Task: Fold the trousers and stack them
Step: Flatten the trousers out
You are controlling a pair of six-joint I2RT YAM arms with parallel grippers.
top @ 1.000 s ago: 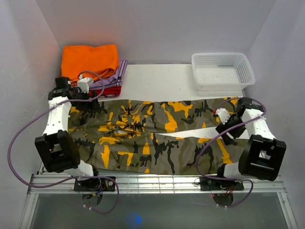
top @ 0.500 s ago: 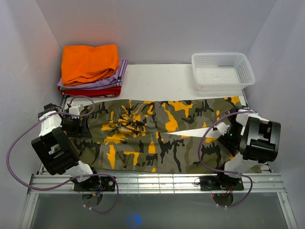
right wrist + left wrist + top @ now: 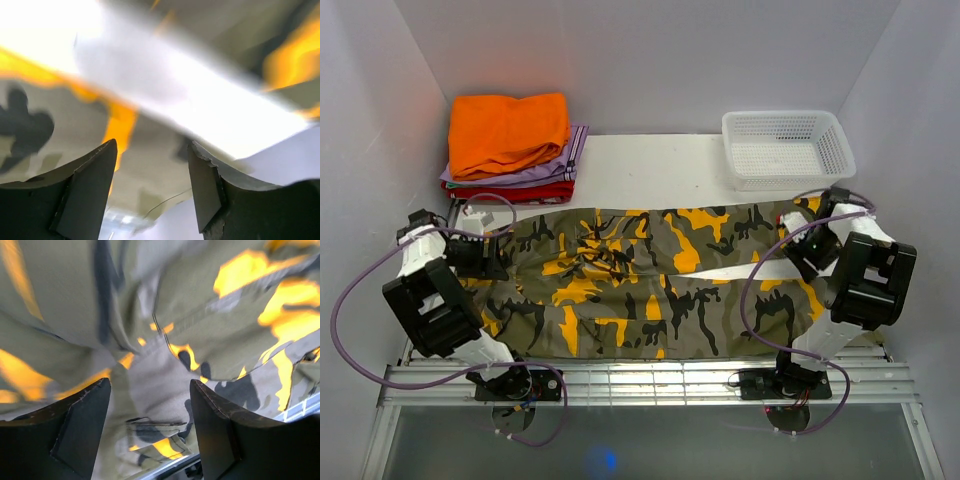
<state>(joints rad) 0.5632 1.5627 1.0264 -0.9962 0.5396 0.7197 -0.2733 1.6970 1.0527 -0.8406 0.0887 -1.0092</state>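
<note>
The camouflage trousers (image 3: 650, 280) lie spread flat across the table, waist at the left, two legs running right with a white gap between them. My left gripper (image 3: 492, 262) is low over the waist end, open, with rumpled waistband cloth (image 3: 150, 385) between its fingers. My right gripper (image 3: 798, 252) is low over the leg cuffs at the right, open, with blurred camouflage cloth (image 3: 150, 170) and white table below it.
A stack of folded clothes, plain orange on top of lilac and red (image 3: 510, 140), sits at the back left. A white plastic basket (image 3: 785, 148) stands at the back right. White walls close in on both sides; a metal rail (image 3: 640, 380) runs along the front edge.
Both arms have swung: the left gripper came down and forward to the waist, the right gripper moved back to the far cuff. The trousers shifted slightly and lie a little more bunched at the left.
</note>
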